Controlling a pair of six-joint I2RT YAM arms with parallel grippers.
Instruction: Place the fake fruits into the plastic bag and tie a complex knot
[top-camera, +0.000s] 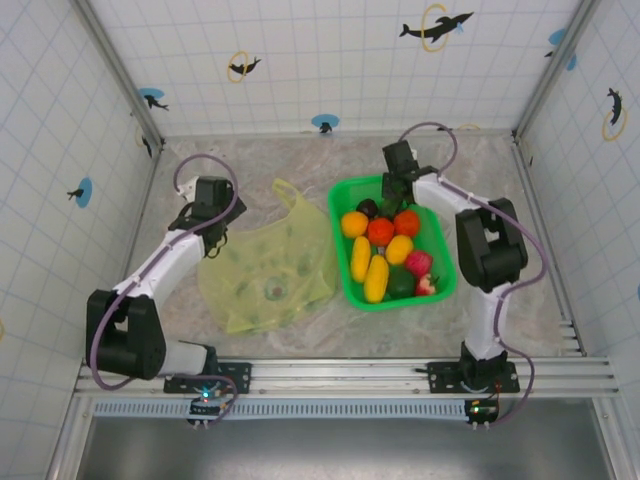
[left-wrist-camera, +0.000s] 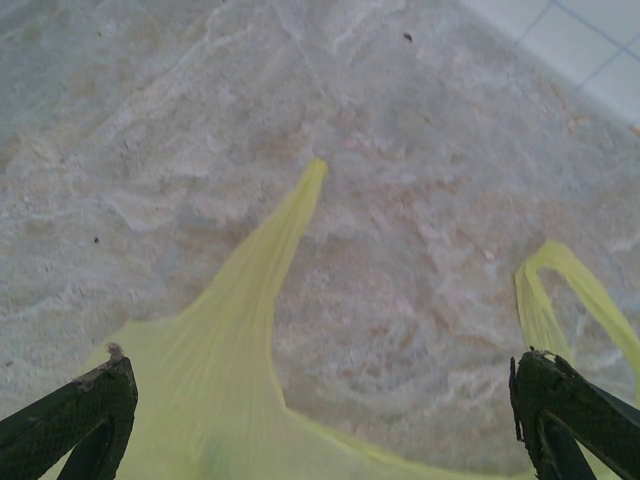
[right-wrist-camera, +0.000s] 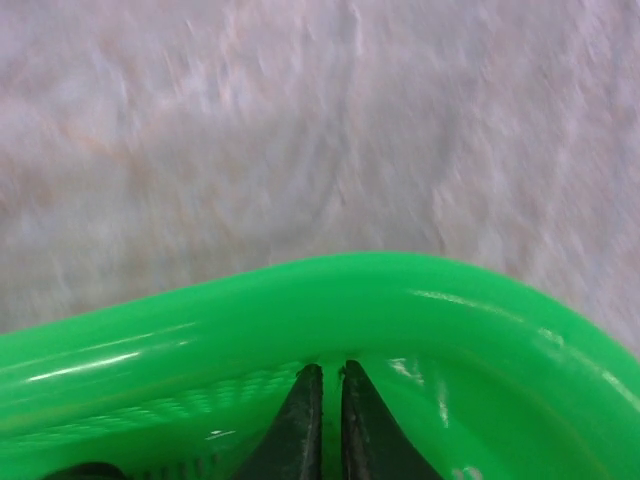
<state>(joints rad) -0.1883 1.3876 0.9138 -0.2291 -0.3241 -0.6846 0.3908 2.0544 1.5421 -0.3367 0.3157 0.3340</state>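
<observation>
Plastic bag (top-camera: 268, 268): thin, translucent, crumpled

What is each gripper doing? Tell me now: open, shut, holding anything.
Left gripper: open, holding nothing, over the bag.
Right gripper: shut, nothing seen between its fingers, just inside the basket rim.

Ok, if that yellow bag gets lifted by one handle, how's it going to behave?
Probably floppy: the bag lies flat and wrinkled, and its handle is a thin limp strip. Likely very light, since the film looks thin and see-through. A push would probably crumple it rather than slide it whole.
</observation>
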